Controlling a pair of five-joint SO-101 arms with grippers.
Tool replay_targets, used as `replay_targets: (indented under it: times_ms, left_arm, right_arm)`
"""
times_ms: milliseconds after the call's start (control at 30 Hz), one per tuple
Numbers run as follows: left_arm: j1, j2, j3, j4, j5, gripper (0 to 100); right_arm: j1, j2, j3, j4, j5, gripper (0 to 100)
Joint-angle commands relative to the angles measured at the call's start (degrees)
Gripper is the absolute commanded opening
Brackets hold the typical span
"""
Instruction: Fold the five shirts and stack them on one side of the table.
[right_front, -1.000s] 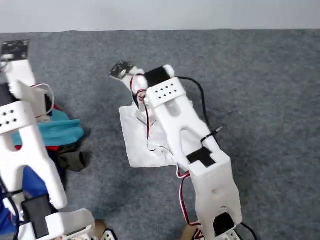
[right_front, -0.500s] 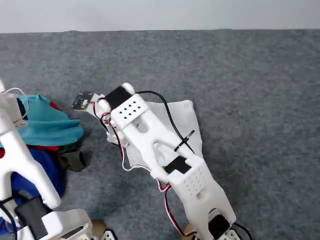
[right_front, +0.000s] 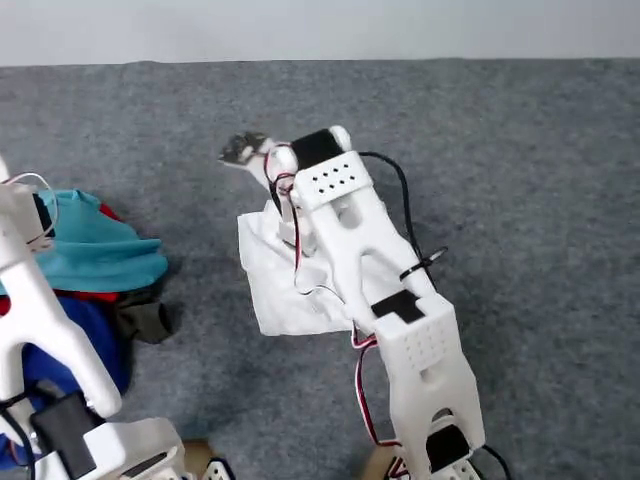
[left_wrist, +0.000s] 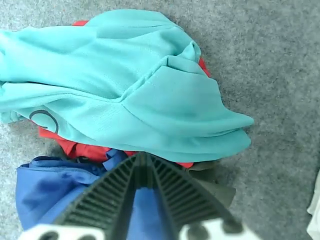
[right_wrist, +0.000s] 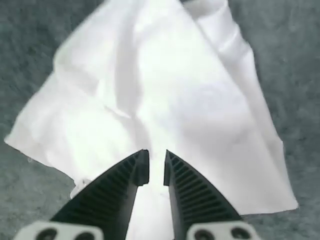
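White shirt (right_front: 275, 290): lies flat near the middle of the grey table (right_front: 520, 200). Disappears along its far edge and right half under the right arm (right_front: 350, 230) in the high view. Looks creased and loosely folded from the right wrist (right_wrist: 165, 90), with the outline nearly complete there and one corner cut off behind the right gripper (right_wrist: 156, 156). Jaws a narrow slit apart, white cloth bright through the gap; cannot tell whether the tips touch the cloth or pinch any of it.

Well apart to the left, heaped at the table's left edge: teal shirt (right_front: 100, 255) on top, red shirt (right_front: 108, 212) peeking from beneath, blue shirt (right_front: 105, 330) nearer, dark olive garment (right_front: 145, 320) poking out on the pile's right. Partly masked from above by the left arm (right_front: 40, 310) and cut off by the frame edge.

Clearer from the left wrist: teal (left_wrist: 140, 90) crumpled, not folded; red (left_wrist: 85, 149) a thin strip under it; blue (left_wrist: 55, 190) partly behind the left gripper (left_wrist: 142, 162); olive (left_wrist: 215, 187) hard to make out as a shirt. Jaws pressed together, tips over the blue cloth; contact impossible to judge.
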Motion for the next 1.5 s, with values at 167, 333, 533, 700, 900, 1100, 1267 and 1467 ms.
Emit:
replay_targets:
  times_ms: [167,333,533,700,900,1100,1267,1467]
  left_arm:
    - [-0.4,-2.6,-2.3,-1.1,0.3,0]
    - [-0.4,-2.4,-2.3,-2.0,0.2,0]
    - [-0.3,-2.3,-2.3,-3.3,0.3,0]
    - [-0.2,-2.3,-2.3,-3.4,0.3,0]
    - [-0.2,-2.3,-2.3,-3.4,0.3,0]
    - [-0.4,-2.5,-2.3,-3.4,0.3,0]
    - [-0.4,-2.6,-2.3,-3.3,0.3,0]
    - [-0.4,-2.6,-2.3,-3.2,0.3,0]
  right_arm:
    - [-5.0,-2.2,9.2,2.6,0.3,5.7]
    - [-13.2,-9.3,14.0,2.5,-1.6,5.7]
    - [-16.0,-19.0,14.1,2.4,-1.3,5.7]
    - [-8.7,-19.9,14.2,1.7,-0.4,5.7]
    - [-2.2,-9.5,14.2,1.5,3.0,5.8]
    - [-9.7,-4.4,13.8,1.4,-0.3,5.8]
    - [-19.0,-7.3,13.8,1.5,-2.6,5.8]
    - [-12.5,-12.8,13.8,0.6,-2.4,5.9]
